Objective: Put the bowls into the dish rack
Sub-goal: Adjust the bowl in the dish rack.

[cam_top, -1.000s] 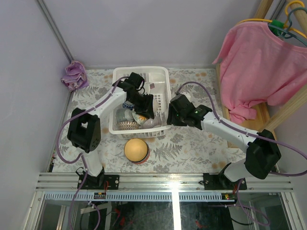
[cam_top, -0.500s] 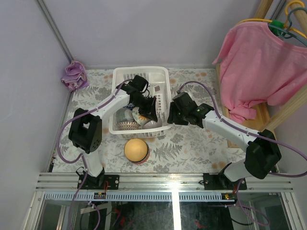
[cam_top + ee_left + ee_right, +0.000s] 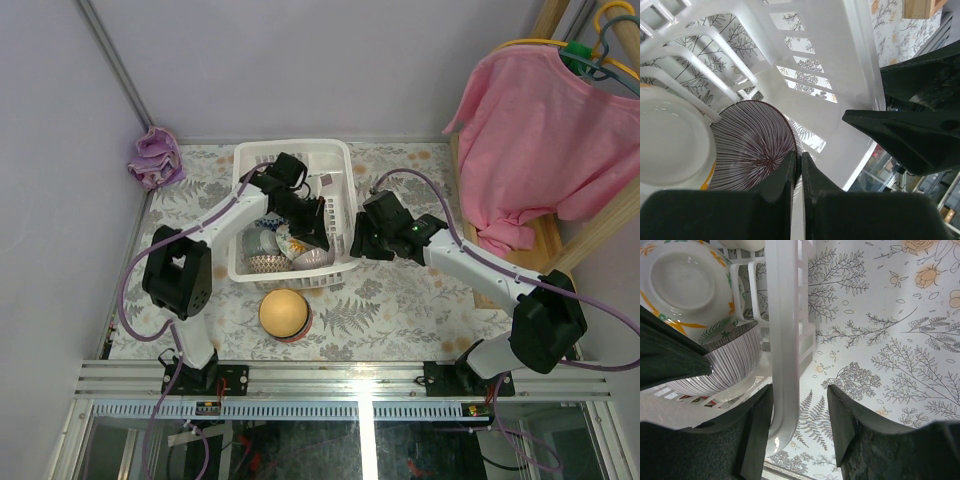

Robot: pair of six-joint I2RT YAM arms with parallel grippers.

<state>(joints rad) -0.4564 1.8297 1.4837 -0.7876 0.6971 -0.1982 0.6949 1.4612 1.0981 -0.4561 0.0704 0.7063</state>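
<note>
Down at the rack's [image 3: 860, 75] near right corner, the left gripper [image 3: 797, 165] is clenched on the rim of a striped bowl [image 3: 747, 145], one finger over the inside and one outside. That bowl sits low against the slotted wall, right beside a flowered bowl [image 3: 682, 280]. Just across the wall, the right gripper [image 3: 800, 395] straddles the rack's rim, spread wide, with a gap showing on its outer side. More bowls [image 3: 262, 262] crowd the rack's near end. Out on the floral table [image 3: 400, 290], an orange bowl [image 3: 284, 312] sits alone just in front of the rack.
</note>
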